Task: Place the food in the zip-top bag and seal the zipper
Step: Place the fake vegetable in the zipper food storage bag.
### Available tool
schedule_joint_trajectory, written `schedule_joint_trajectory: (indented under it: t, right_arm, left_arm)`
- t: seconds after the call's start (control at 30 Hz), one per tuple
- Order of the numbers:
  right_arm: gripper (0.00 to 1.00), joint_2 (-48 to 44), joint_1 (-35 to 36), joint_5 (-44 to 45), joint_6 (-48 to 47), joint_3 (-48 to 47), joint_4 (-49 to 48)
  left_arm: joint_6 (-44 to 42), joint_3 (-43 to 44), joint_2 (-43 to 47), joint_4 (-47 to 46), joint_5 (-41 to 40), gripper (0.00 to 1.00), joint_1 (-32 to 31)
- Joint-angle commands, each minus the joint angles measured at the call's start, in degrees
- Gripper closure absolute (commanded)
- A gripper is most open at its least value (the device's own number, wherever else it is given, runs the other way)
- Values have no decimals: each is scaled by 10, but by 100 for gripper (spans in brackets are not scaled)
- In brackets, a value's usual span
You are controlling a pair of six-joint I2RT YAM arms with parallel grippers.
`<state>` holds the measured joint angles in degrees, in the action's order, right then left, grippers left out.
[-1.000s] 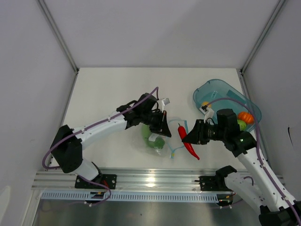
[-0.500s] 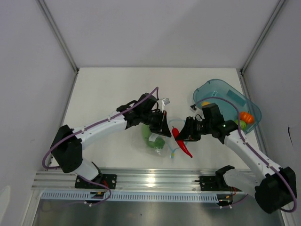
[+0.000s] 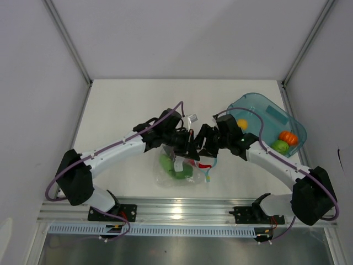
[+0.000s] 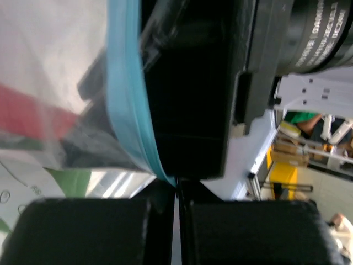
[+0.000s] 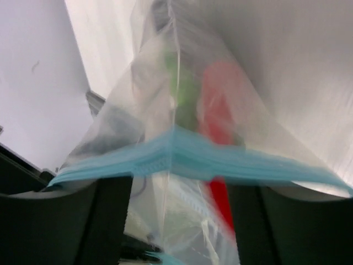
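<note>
The zip-top bag [image 3: 175,172] lies crumpled at the table's middle front, with green food [image 3: 177,169] and a red pepper [image 3: 202,164] showing through it. My left gripper [image 3: 185,149] is shut on the light blue zipper [image 4: 129,105] at the bag's mouth edge [image 4: 176,190]. From the right, my right gripper [image 3: 202,147] meets the mouth, open. Its fingers [image 5: 110,221] stand wide apart on the near side of the zipper strip [image 5: 182,154], and the red pepper [image 5: 220,107] lies loose beyond it, beside the green food [image 5: 182,88].
The teal oval tray [image 3: 273,113] stands at the right back and holds a lemon [image 3: 241,123], an orange [image 3: 287,136] and a lime [image 3: 279,146]. White walls enclose the table, and a metal rail [image 3: 176,212] runs along the front edge.
My right gripper carried the red pepper leftward from just right of the bag to the bag's mouth and opened, so the pepper now lies loose at the bag. The left gripper kept its hold on the zipper.
</note>
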<state>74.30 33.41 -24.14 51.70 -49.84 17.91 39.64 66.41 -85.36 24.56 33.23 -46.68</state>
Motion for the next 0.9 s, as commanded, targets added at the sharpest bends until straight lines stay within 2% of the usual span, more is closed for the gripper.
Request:
schedule_joint_trajectory:
  t: [0.0, 0.17, 0.4, 0.5, 0.6, 0.63, 0.7, 0.77, 0.83, 0.87]
  right_arm:
    - [30, 3, 40, 93, 26, -41, -12]
    - [27, -21, 51, 148, -23, -57, 56]
    - [27, -162, 33, 254, -92, -84, 194]
    - [22, -191, -32, 259, -128, -112, 242]
    - [3, -190, -132, 251, -161, -141, 283]
    - [2, -184, -188, 247, -170, -148, 290]
    - [0, -170, -236, 205, -194, -149, 268]
    - [1, -144, -299, 196, -203, -144, 232]
    - [0, -100, -332, 195, -207, -148, 212]
    - [1, -83, -374, 202, -203, -152, 202]
  left_arm:
    - [11, -3, 27, -14, 14, 100, 3]
    - [11, -8, 23, -19, 17, 99, 4]
    - [5, -15, 20, -25, 17, 99, 4]
    - [6, -16, 17, -29, 20, 99, 5]
    - [6, -16, 13, -35, 25, 99, 5]
    - [6, -17, 13, -35, 26, 99, 5]
    - [5, -18, 17, -36, 26, 99, 5]
    - [5, -20, 20, -35, 26, 99, 5]
    - [4, -26, 23, -35, 26, 99, 5]
    - [4, -28, 25, -34, 25, 99, 4]
